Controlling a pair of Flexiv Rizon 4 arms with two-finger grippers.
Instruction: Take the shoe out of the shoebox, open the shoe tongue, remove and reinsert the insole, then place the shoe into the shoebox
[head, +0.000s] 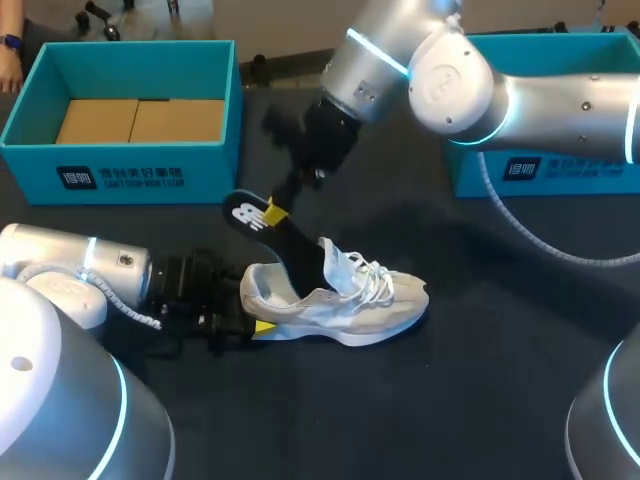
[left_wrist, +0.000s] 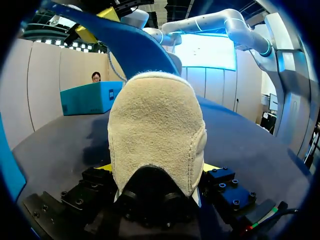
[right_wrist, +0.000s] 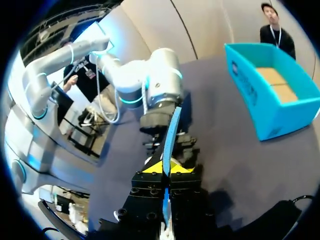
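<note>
The shoe (head: 345, 305) is out of its box and sits on its sole around the middle of the desk (head: 480, 380), toe aimed at the right edge, heel toward the left edge. Laces loose, tongue pulled up and open. And here's the insole (head: 290, 240), dark, front end tucked down inside the shoe, heel end sticking up and back out of the opening toward the far left. So we're in the insole step, halfway in and halfway out. Coming out or going back, these frames alone can't settle it.

The right gripper (head: 272, 212) has that free end, yellow tips pressed together on the insole, one on each face; its wrist view shows the insole edge-on right between them. Down at the heel, the left gripper (head: 258, 327) is clamped on the shoe, a yellow tip on either side of the suede heel cup, low against the desk, bracing it.

Next move, as I read it: work the insole along the line of the shoe while the left arm pins the heel. If it's going in, the front must slide flat to the toe without folding.

A teal shoebox (head: 140, 165) waits open at the far left corner, a second box (head: 540, 170) at the far right, both well apart from the shoe.
</note>
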